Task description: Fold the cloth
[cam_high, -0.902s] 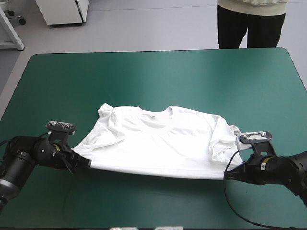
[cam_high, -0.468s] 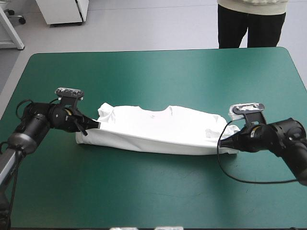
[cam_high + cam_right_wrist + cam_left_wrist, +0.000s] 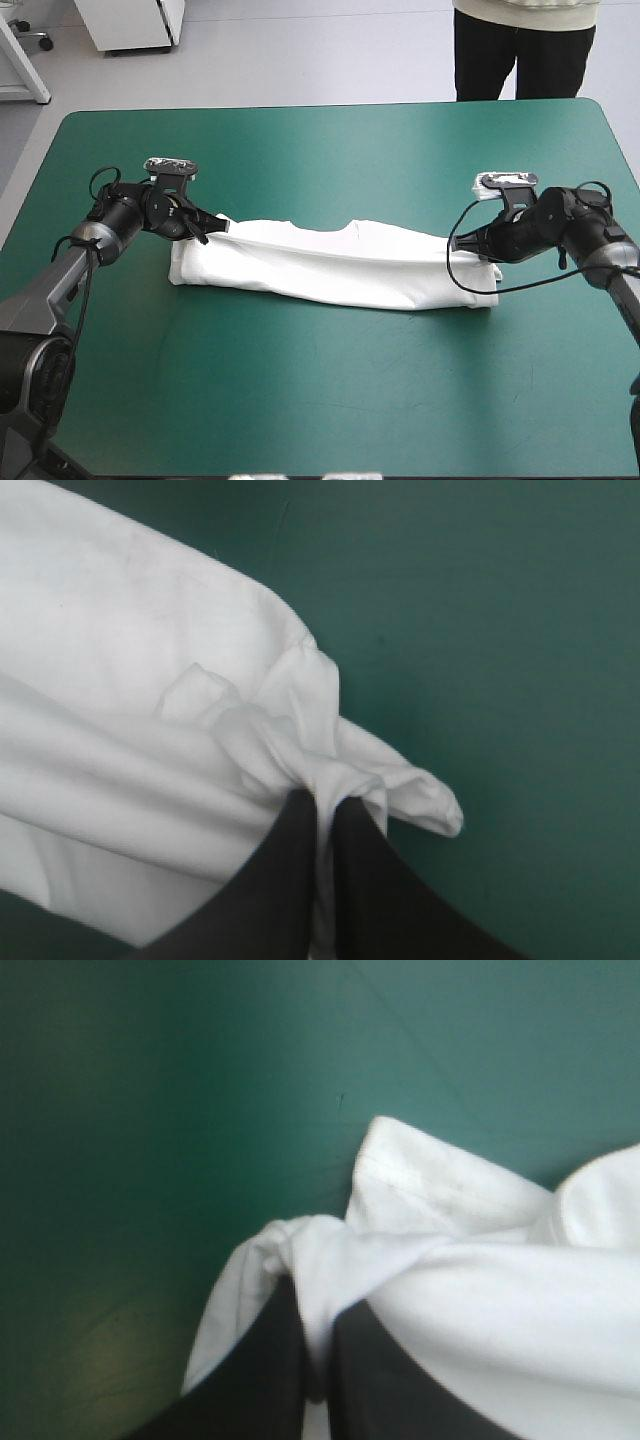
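**T-shirt stretching between two pinching grippers**

The white T-shirt (image 3: 330,270) is lying on the desk (image 3: 330,400) as a long, narrow folded band, running from one gripper across to the other. Its neckline (image 3: 345,229) is showing along the band's far edge, about midway between the two grippers.

The left gripper (image 3: 215,228) is sitting low at its end of the band. Its black fingers are pressing almost together on a gathered fold of the cloth, which is bunching up just over their tips. Ahead of this gripper a hemmed sleeve edge (image 3: 420,1175) is resting flat on the teal-green cover (image 3: 150,1110).

The right gripper (image 3: 470,250) is pinching the opposite end in the same way, its fingers nearly meeting with crumpled cloth squeezed between them. Wrinkles are fanning out from its tips, and a small tongue of cloth (image 3: 420,800) is poking out just beside them onto the cover. The folded layers are spreading away ahead of this gripper.
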You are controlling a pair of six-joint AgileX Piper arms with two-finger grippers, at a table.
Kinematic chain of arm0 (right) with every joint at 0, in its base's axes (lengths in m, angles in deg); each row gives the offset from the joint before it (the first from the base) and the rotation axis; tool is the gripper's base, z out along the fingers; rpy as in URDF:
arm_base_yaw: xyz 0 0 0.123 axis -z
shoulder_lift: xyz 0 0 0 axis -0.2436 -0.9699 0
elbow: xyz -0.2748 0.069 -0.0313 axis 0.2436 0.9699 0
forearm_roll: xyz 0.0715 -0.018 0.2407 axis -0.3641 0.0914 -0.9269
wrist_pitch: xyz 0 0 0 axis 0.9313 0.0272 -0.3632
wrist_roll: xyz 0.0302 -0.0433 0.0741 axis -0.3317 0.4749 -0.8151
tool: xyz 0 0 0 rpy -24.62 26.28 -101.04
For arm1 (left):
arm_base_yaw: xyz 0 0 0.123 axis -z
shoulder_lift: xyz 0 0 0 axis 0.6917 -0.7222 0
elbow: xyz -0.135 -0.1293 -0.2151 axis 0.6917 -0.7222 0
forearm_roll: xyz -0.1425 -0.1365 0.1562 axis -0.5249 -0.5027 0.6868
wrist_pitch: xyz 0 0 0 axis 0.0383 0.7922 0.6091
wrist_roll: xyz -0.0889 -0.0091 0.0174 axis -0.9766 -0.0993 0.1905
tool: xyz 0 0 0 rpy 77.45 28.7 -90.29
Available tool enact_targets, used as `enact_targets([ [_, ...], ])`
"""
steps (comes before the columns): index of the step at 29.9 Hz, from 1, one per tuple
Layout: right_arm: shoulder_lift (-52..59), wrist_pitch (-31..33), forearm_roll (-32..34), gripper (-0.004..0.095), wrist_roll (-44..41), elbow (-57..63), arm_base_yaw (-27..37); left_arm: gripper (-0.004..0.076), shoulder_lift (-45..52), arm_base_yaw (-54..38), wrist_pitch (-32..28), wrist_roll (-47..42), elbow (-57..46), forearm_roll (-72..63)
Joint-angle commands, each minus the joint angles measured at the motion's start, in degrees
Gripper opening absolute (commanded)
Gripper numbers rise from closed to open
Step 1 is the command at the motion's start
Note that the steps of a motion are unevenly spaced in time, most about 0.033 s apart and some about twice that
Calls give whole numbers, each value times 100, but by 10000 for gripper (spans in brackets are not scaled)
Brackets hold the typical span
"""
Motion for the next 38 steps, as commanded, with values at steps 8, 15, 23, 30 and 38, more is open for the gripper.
enact_targets([
  [8,-311,-233,-43,168,115,-792,91,13,95,-4,-860,40,295,44],
  [15,-287,-131,297,503,-110,-1218,184,452,105,-4,-689,133,670,44],
  [23,367,230,401,507,-135,-1547,527,536,220,9,360,702,1298,-747],
  [30,1524,921,772,307,-76,-1547,563,376,384,502,1124,2195,1298,-2499],
  [38,2601,1196,1444,-17,-343,-1218,713,-9,153,1402,1035,2688,1298,-3492],
])
